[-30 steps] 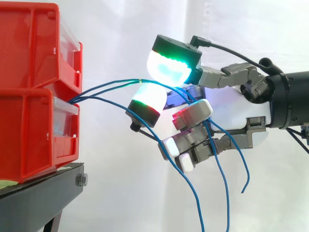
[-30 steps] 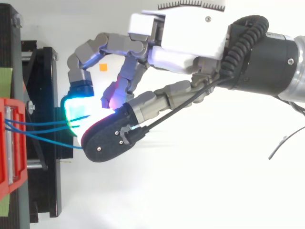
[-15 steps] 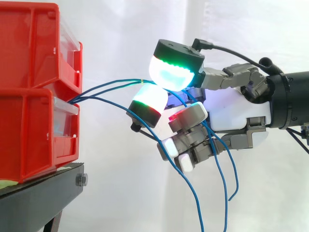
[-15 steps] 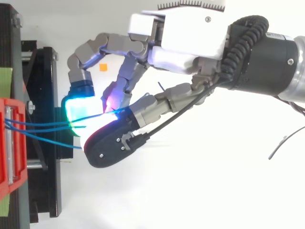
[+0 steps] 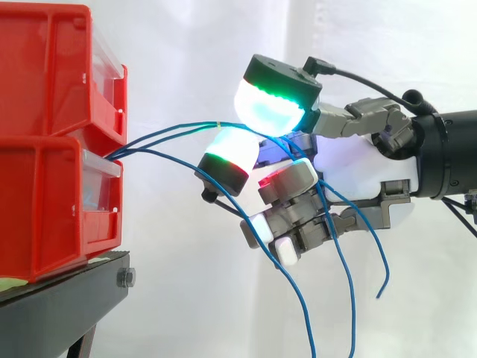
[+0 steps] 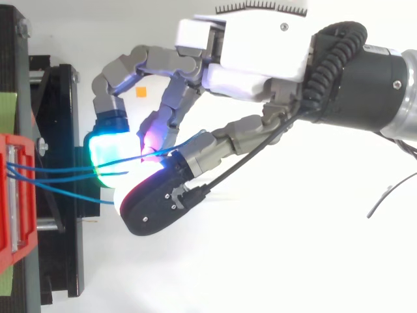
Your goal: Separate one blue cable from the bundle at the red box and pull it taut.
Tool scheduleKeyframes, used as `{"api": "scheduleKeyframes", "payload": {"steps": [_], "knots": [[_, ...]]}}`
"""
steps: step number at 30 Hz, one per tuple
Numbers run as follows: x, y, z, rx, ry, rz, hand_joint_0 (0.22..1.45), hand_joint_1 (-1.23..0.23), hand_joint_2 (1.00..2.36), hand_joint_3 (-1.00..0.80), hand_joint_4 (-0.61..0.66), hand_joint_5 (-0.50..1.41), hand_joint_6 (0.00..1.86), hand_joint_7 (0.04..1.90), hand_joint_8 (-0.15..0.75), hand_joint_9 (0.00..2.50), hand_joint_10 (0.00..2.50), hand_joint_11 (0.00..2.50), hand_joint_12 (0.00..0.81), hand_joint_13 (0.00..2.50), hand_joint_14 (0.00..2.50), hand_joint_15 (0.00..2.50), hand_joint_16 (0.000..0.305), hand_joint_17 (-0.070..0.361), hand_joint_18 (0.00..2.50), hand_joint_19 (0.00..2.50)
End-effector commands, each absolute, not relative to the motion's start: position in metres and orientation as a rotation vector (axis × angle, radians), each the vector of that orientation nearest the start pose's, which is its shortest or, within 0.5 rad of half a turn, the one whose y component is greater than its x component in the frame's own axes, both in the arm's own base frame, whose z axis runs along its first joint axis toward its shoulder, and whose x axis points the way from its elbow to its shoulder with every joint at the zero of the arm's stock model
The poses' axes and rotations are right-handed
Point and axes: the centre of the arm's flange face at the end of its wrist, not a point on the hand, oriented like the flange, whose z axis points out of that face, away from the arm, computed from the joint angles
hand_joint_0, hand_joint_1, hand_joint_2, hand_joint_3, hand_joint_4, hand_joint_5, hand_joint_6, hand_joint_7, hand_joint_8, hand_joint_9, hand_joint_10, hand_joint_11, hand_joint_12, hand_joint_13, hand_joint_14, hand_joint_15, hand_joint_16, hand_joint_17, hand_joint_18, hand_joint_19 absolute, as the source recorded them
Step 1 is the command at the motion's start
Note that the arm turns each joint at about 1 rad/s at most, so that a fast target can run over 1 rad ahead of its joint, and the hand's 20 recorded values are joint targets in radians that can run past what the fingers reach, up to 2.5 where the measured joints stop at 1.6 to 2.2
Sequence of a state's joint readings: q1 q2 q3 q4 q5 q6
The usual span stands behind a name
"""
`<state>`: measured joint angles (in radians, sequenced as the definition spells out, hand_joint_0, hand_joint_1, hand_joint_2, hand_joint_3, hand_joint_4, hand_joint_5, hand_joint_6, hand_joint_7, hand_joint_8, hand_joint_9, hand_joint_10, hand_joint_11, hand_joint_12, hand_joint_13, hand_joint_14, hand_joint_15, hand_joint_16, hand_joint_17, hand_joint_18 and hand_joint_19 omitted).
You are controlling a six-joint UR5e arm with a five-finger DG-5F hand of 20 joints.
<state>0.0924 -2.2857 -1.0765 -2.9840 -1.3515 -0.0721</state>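
So the hand [image 5: 358,168] is reaching in from the right and sitting a little way off the front of the stacked red bins [image 5: 45,142], not touching them. The blue cables [image 5: 168,133] are coming out at the lower bin's clear front, just under the upper bin, and arcing across the gap into the hand. Its fingers are curling in around them. The strands are running between the big green-glowing pad [image 5: 268,108] on top and the pad just below it, then threading through the lower curled fingers, with the loose ends dangling under the palm. None of them is looking tight, they're all bowing or sagging a bit. I can't tell which single strand is actually getting pinched.

Open air is showing between the bin fronts and the fingertips, and below the hand too. The bins are sitting on a black stand [image 5: 59,298], its edge poking out just past them. From above, the hand is hovering over a plain white surface [image 6: 260,261], with a white curtain [image 5: 179,45] hanging behind.
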Motion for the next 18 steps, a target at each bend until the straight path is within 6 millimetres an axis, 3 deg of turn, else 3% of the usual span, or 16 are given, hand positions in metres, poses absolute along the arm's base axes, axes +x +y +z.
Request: {"api": "scheduleKeyframes", "payload": {"steps": [1,11,18], "knots": [[0.7632,-0.0852,0.2921,1.253,1.201,1.026,0.52,-0.75,1.00,-0.50,0.08,-0.17,0.88,1.12,0.359,1.27,0.03,1.23,0.399,0.92,0.02,0.65,0.049,0.109,0.87,0.74],[0.7632,-0.0840,0.2919,1.253,1.203,1.026,0.49,-0.72,1.00,-0.50,0.09,-0.17,0.87,1.11,0.364,1.27,0.03,1.21,0.405,0.92,0.02,0.64,0.051,0.114,0.89,0.74],[0.7630,-0.0840,0.2918,1.254,1.204,1.025,0.54,-0.67,1.00,-0.50,0.07,-0.16,0.86,1.14,0.350,1.28,0.03,1.22,0.392,0.91,0.02,0.65,0.048,0.107,0.87,0.77]]}}
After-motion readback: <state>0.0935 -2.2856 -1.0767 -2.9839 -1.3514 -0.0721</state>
